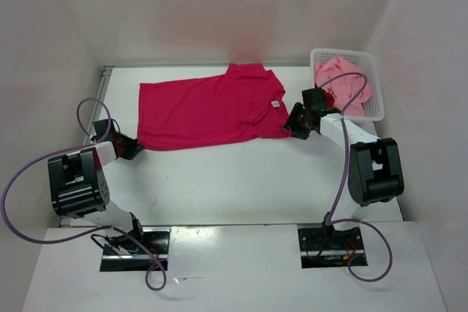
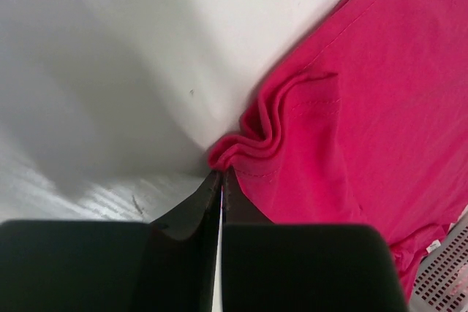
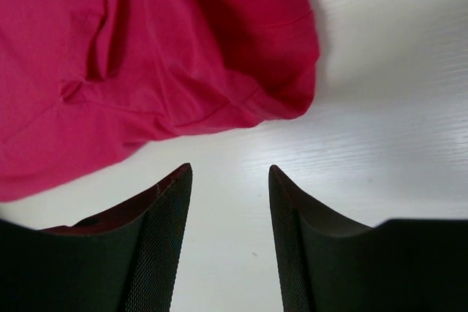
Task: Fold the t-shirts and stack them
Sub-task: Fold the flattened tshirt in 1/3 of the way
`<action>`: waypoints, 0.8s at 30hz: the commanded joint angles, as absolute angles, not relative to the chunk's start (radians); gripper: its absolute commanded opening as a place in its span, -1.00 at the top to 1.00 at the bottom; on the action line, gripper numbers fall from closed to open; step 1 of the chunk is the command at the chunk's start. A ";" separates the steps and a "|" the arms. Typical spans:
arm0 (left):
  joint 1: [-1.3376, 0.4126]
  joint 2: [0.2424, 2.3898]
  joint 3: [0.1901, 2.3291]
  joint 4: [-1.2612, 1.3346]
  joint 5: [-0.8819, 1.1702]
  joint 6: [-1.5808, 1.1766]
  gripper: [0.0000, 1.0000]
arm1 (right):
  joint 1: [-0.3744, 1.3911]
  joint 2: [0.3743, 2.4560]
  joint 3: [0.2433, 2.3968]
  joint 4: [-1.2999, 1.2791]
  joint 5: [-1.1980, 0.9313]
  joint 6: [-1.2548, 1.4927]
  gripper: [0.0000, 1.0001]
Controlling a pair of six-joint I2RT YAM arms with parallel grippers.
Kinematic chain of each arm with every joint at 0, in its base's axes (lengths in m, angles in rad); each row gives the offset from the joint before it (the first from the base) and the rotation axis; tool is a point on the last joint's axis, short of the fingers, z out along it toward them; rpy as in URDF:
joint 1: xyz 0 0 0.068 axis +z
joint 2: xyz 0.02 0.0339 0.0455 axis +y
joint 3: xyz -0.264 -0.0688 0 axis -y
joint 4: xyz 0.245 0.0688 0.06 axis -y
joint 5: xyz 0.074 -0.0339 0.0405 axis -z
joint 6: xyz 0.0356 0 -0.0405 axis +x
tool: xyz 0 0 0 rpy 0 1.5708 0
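Observation:
A bright magenta-red t-shirt lies spread flat at the back of the table, collar toward the right. My left gripper is at its near left corner. In the left wrist view the jaws are shut, with the hem of the shirt bunched into folds at their tips. My right gripper stands open just off the shirt's near right edge, with bare table between the fingers and the rumpled sleeve just ahead. A light salmon pink t-shirt sits crumpled in the basket.
A white mesh basket stands at the back right corner, its edge also in the left wrist view. White walls enclose the table on the left, back and right. The right arm's purple cable loops over the table near the basket.

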State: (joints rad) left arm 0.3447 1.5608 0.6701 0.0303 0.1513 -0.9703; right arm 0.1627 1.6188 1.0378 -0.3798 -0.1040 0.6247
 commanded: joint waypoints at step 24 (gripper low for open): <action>0.385 1.669 0.794 -0.046 0.091 -0.855 1.00 | 0.137 1.786 1.025 -0.225 0.032 0.732 0.53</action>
